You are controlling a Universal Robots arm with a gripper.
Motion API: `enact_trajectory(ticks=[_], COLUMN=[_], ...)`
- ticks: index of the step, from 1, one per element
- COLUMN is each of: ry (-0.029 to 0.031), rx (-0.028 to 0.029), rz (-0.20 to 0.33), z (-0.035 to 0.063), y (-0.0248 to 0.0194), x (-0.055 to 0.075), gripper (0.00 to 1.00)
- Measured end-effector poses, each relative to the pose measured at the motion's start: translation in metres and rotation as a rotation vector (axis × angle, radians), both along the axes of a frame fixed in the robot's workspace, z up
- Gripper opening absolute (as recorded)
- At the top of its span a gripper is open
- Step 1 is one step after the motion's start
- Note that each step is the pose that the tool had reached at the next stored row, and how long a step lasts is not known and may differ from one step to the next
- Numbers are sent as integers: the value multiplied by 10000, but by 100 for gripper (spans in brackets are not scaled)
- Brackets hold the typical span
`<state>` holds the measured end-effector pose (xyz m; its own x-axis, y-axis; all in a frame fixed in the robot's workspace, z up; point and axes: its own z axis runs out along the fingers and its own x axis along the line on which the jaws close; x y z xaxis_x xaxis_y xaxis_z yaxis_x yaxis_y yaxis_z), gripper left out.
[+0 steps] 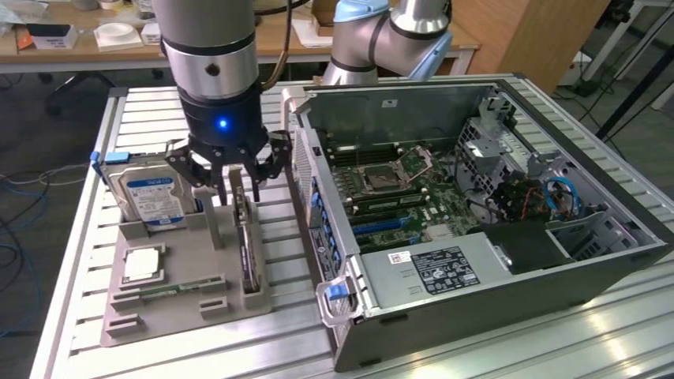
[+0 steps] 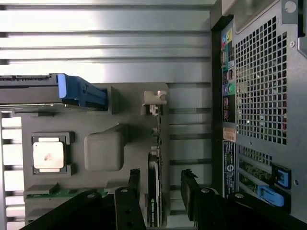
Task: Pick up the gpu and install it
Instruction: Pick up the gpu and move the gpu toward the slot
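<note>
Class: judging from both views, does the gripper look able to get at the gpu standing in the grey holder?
Probably yes. The gripper hangs open just above the gpu, one finger to each side of the card. The hard drive stands apart in its own slot; nothing covers the card.

A lab; slatted aluminium bench (image 1: 79,237), opened computer tower (image 1: 474,213), cluttered desk (image 1: 90,50) behind.

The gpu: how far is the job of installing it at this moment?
Nothing looks finished yet: the gpu stands on edge in its slot of the grey holder. In hand: the open tool is above the gpu, one finger on each side, not gripping. Left: lifting it and fitting it into the open computer case.
</note>
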<state>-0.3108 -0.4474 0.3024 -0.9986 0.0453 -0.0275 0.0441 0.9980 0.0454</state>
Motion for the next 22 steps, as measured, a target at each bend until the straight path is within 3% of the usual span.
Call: enact_trajectory(ticks=[4,14,22], ry=[-1,-6,-7], rx=[1,-1,-17], rz=[0,1,1], z=[-34,-177,-189], y=[-49,-88,-93], x=[0,0,0], gripper=[47,47,47])
